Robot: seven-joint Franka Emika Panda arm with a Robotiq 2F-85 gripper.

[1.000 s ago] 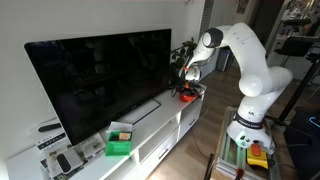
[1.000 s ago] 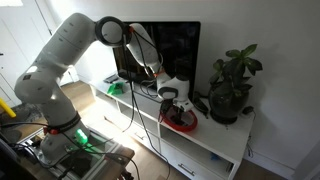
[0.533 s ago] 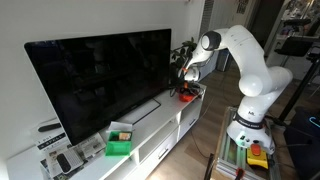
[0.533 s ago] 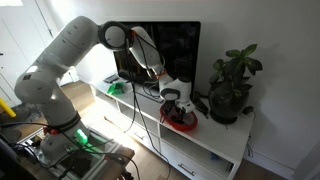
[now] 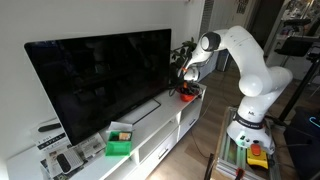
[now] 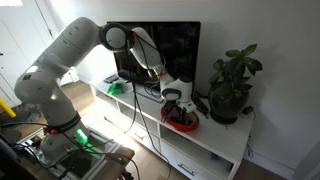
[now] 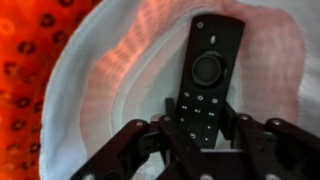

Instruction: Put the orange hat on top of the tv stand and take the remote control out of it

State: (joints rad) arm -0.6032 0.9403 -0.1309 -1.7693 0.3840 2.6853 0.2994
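The orange hat point(image 6: 181, 121) lies near the tv stand's point(image 6: 220, 140) end edge. The gripper point(image 7: 203, 125) straddles the remote control point(image 7: 206, 70) inside; whether it is grasped is unclear.

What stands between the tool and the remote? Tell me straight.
Nothing visible. In the wrist view the remote lies bare in the pale lining of the hat, and the tool sits over its lower end, a finger on either side. No fold covers it. Whether they touch it is unclear.

Ext. views dim, low-res; wrist view brighter, soft-focus, blurry at bottom.
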